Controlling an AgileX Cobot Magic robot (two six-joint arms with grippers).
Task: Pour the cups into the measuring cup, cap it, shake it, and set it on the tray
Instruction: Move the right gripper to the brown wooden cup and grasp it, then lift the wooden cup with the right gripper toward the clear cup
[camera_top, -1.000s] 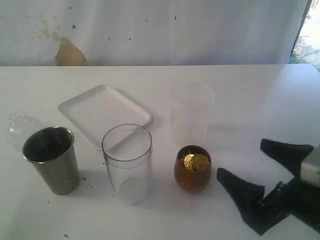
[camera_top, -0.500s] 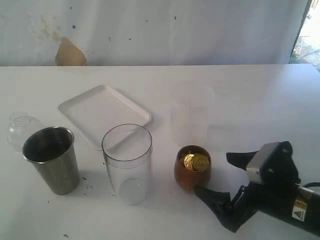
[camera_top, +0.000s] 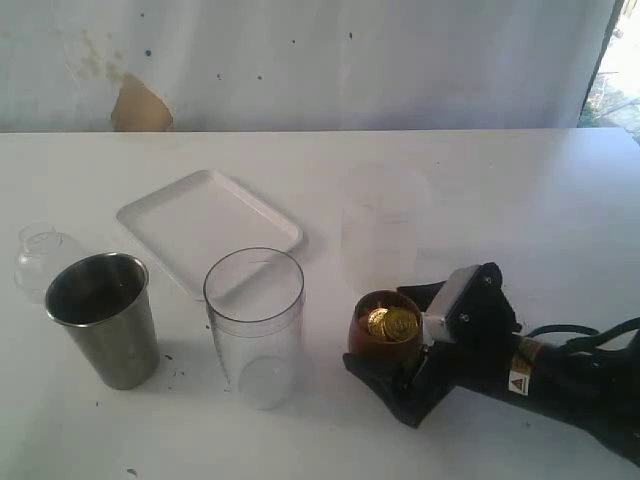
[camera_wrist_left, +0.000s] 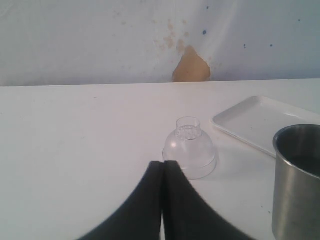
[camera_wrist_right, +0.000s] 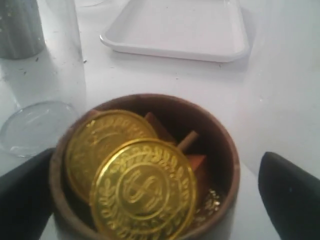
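Exterior cam: my right gripper (camera_top: 388, 338) is spread wide around the wooden cup (camera_top: 367, 350), which stands just right of the clear measuring cup (camera_top: 254, 325). The tray (camera_top: 205, 225) is behind them.

Left wrist cam: my left gripper (camera_wrist_left: 161, 167) is pinched closed on nothing, with the domed lid (camera_wrist_left: 189, 155) just ahead.

Right wrist cam: my fingers (camera_wrist_right: 287, 195) flank the cup full of gold coins (camera_wrist_right: 142, 195), one clearly off its wall.

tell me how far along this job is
Nothing done: the measuring cup is empty, its lid lies on the table. In hand: the right fingers stand open around the coin-filled wooden cup, not yet closed. Remaining: both pours including the steel tumbler, capping, shaking, placing on the tray.
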